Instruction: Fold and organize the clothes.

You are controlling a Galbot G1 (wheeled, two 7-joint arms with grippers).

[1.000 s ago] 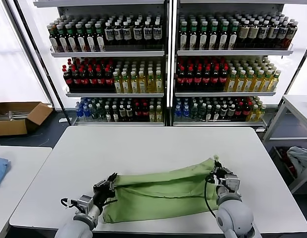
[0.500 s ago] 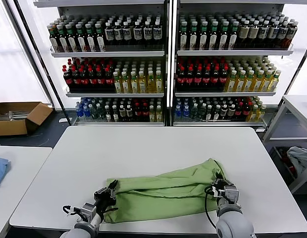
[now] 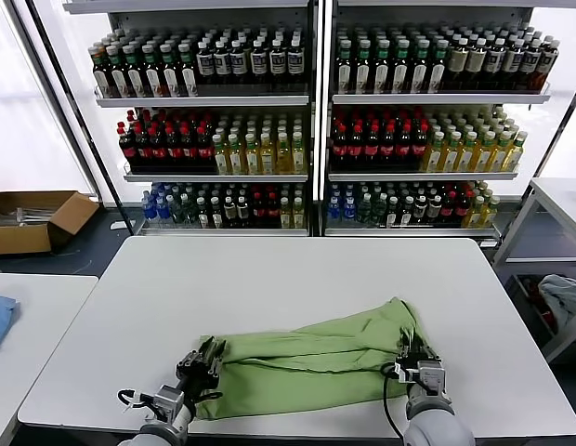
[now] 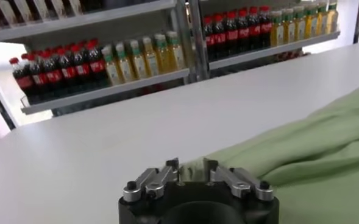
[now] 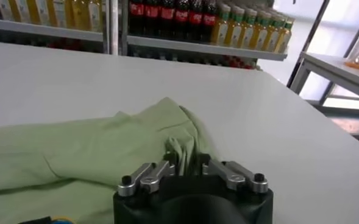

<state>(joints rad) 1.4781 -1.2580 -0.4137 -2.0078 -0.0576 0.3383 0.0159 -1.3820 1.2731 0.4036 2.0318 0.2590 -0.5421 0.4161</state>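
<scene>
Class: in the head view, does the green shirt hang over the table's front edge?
No: the green shirt lies wholly on the white table, inside its front edge.

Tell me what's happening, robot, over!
Left gripper opening at green shirt, near-left edge. Right gripper opening at its near-right edge. Shirt bunched on white table. Nothing in the way.

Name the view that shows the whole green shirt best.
The head view: the green shirt lies full length on the table, between the left gripper and right gripper. Each wrist view shows only the end by that gripper.
</scene>
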